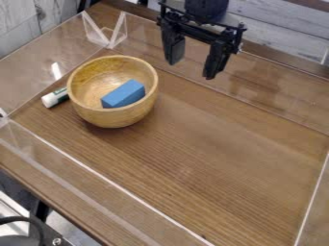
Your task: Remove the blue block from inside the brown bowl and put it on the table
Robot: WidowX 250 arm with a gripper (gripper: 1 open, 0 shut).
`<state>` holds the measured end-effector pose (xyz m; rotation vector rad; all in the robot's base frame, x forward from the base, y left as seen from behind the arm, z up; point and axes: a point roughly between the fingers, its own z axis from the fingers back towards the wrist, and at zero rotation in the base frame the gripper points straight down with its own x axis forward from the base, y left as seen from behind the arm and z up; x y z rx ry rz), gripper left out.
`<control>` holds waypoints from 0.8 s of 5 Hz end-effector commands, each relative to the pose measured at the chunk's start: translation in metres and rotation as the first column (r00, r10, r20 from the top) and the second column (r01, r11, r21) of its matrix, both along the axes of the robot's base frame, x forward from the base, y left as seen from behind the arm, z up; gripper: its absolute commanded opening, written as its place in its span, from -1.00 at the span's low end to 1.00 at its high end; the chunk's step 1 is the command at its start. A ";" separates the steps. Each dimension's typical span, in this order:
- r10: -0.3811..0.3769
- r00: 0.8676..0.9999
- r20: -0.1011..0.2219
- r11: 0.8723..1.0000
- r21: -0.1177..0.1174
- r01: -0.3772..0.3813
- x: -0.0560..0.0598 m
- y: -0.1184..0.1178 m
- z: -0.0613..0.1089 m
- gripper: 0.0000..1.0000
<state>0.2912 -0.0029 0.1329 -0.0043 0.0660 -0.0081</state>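
Blue, honey-brown and black on wood grain
The block (123, 93) is plain blue, the bowl (108, 115) light honey-brown, the worktop (193, 154) brown with streaky wood grain. The tool (197, 53) is black. The small marker-like object (54, 98) looks white and green, though it is blurry.

soft daylight, left-side glare, slightly blurry
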 end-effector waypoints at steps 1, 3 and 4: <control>0.004 1.000 -0.004 1.000 0.001 -0.004 -0.003 0.007 -0.003 1.00; 0.028 0.998 0.052 1.000 0.012 -0.029 -0.019 0.052 0.010 1.00; 0.022 0.996 0.086 1.000 0.015 -0.024 -0.031 0.078 0.021 1.00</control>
